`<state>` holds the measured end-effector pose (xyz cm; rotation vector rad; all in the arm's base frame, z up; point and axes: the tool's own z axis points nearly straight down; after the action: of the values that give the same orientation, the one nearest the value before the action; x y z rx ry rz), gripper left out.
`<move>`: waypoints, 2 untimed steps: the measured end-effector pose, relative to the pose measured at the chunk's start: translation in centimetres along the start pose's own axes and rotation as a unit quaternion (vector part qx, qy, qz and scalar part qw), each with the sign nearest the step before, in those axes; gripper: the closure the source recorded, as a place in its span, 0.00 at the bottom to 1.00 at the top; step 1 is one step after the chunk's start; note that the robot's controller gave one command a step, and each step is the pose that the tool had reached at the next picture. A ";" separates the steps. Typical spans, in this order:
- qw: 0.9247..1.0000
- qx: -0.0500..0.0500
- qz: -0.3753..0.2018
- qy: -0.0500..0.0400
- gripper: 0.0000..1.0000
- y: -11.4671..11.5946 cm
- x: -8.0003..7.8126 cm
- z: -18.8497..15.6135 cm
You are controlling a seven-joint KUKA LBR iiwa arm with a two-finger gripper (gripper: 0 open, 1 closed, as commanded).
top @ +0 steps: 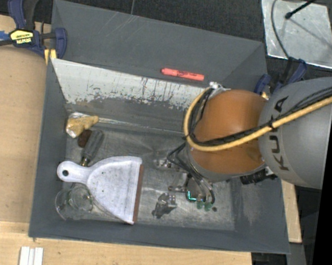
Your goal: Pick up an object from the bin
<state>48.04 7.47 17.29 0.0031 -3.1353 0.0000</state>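
My gripper (183,205) hangs low over the bin floor right of centre, under the orange cover. Its fingers stand apart, with green marks at the tips, to the right of a separate dark thing on the floor by the dustpan's edge; it is open, with only bare floor between them. A white dustpan (112,185) with a dark brown lip lies flat just left of the gripper, its handle pointing left. A clear glass cup (73,201) rests against the dustpan's lower left corner.
A dark-handled brush (91,144) lies above the dustpan's handle. A tan lump (80,124) sits in the bin's far left corner. The arm and its orange cover hide the bin's right part.
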 end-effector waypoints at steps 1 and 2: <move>1.000 0.000 0.001 -0.004 1.00 0.0 -0.2 -0.4; 1.000 0.000 0.002 -0.004 0.00 -0.1 -0.2 -0.4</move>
<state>48.24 7.42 17.68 -0.0024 -3.1437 -0.0011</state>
